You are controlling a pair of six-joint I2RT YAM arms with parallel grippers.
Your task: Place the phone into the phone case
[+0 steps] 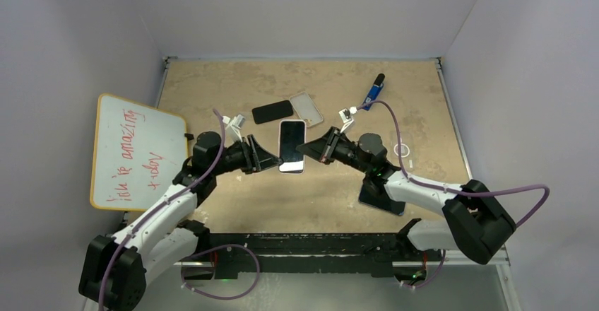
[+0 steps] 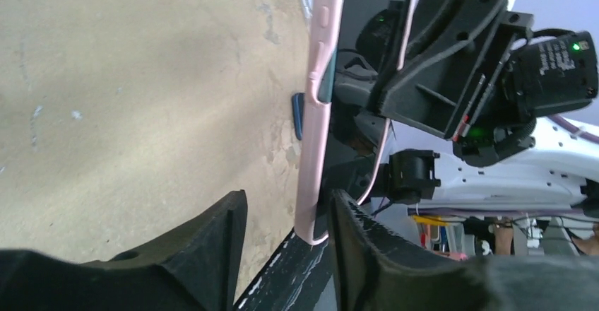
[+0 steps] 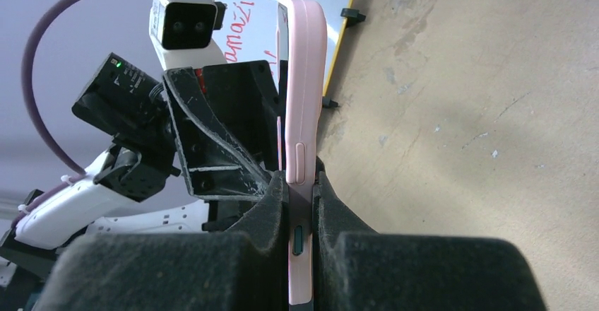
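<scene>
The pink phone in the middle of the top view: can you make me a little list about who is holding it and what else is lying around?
held thing: pink phone case with a phone in it, between both arms
right gripper: shut on one long edge
left gripper: open, fingers either side of the other edge, gap showing
phone fully pressed in: cannot tell
lying behind it: flat black phone, clear case, blue marker
at the left: white board with red writing

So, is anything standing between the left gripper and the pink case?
Nothing visible. The pink case stands edge-on between the open fingers of the left gripper, with a gap on one side. The right gripper clamps its opposite edge.
</scene>
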